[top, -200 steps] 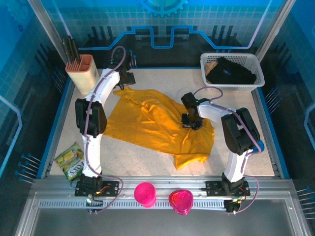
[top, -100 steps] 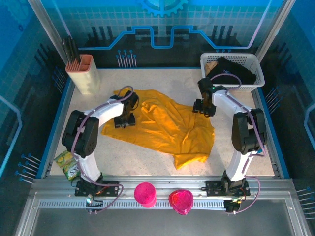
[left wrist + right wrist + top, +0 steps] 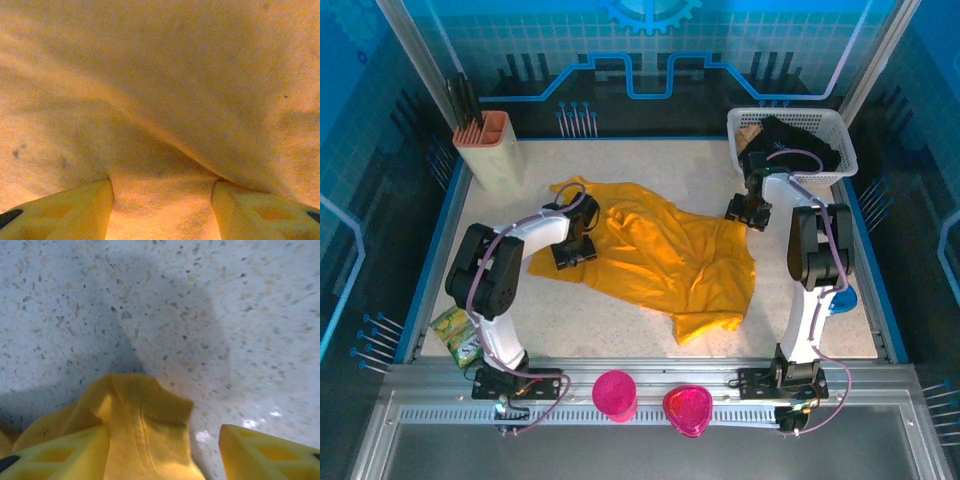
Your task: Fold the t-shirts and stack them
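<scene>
The left pincer point(image 3: 161, 195) stands about half open. Its two yellow fingers press down on the t-shirt point(image 3: 660, 260), with flat cloth lying between them and a soft ridge running across just ahead of the tips. Nothing is pinched. The right pincer point(image 3: 162, 437) is parted too. A rumpled corner of the same shirt lies against one finger, and bare counter point(image 3: 210, 315) shows before the other, so it holds nothing.

Between the two pincers the shirt lies spread but wrinkled on the counter, with one lobe trailing back toward the arm bases. Just beyond the right pincer sits a white basket point(image 3: 835, 170) of dark clothing.

The fabric looks light, limp and quick to bunch. I judge it best taken at a corner or hem, pinching a raised fold rather than flat cloth, with both ends lifted together so the middle does not sag.
</scene>
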Available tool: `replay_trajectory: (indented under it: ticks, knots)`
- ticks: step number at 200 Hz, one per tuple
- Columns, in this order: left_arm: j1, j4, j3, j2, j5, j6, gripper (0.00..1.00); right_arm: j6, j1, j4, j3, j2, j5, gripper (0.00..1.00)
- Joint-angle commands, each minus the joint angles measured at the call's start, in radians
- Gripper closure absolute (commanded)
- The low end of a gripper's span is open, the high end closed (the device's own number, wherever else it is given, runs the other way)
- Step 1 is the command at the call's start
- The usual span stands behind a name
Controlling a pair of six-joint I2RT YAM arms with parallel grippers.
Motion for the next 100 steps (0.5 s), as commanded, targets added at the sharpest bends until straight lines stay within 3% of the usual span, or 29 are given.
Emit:
replay_trajectory:
  ticks: [1, 20, 38, 50, 100]
  knots:
    - [-0.006, -0.057, -0.101, -0.035, 0.039, -0.041, 0.43, 0.018, -0.020, 0.027, 0.047, 0.048, -0.076, 0.44]
    - [-0.008, -0.075, -0.164, -0.130, 0.037, -0.057, 0.43, 0.021, -0.021, 0.049, 0.063, 0.081, -0.114, 0.57]
    - [-0.008, -0.117, -0.177, -0.201, 0.011, -0.062, 0.43, 0.015, -0.020, 0.061, 0.080, 0.093, -0.162, 0.87]
    - [-0.007, -0.141, -0.168, -0.224, -0.011, -0.061, 0.43, 0.009, -0.020, 0.068, 0.089, 0.080, -0.181, 1.00]
    - [-0.005, -0.130, -0.114, -0.185, -0.008, -0.040, 0.43, -0.059, -0.017, -0.020, 0.235, -0.014, -0.191, 1.00]
